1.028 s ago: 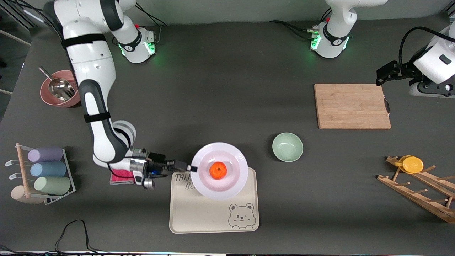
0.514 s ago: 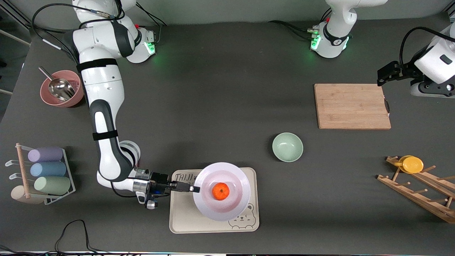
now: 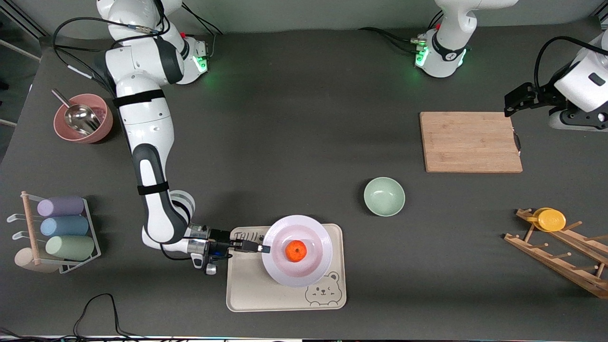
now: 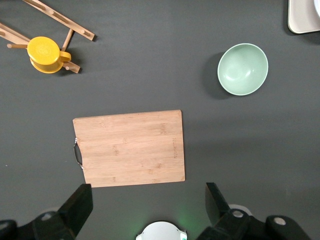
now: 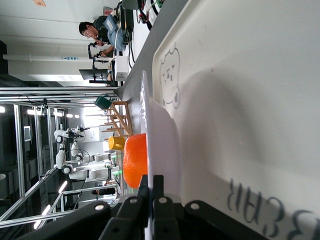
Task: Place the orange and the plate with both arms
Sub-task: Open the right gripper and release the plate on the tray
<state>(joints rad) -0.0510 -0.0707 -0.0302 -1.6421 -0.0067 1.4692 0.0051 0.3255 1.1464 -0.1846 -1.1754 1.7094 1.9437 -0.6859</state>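
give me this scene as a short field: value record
right gripper: shut on the plate's rim, over the cream bear tray
plate: round white shallow plate, held just above the tray
orange: small bright-orange fruit on the plate
left gripper: open, waiting over the table beside the wooden cutting board
pale green bowl: empty

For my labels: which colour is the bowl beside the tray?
Pale green bowl; clearest in the left wrist view.

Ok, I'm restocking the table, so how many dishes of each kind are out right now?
Plates: 1, the plate carrying the orange
Bowls: 2, green bowl and pink bowl
Trays: 1, bear tray
Total: 4
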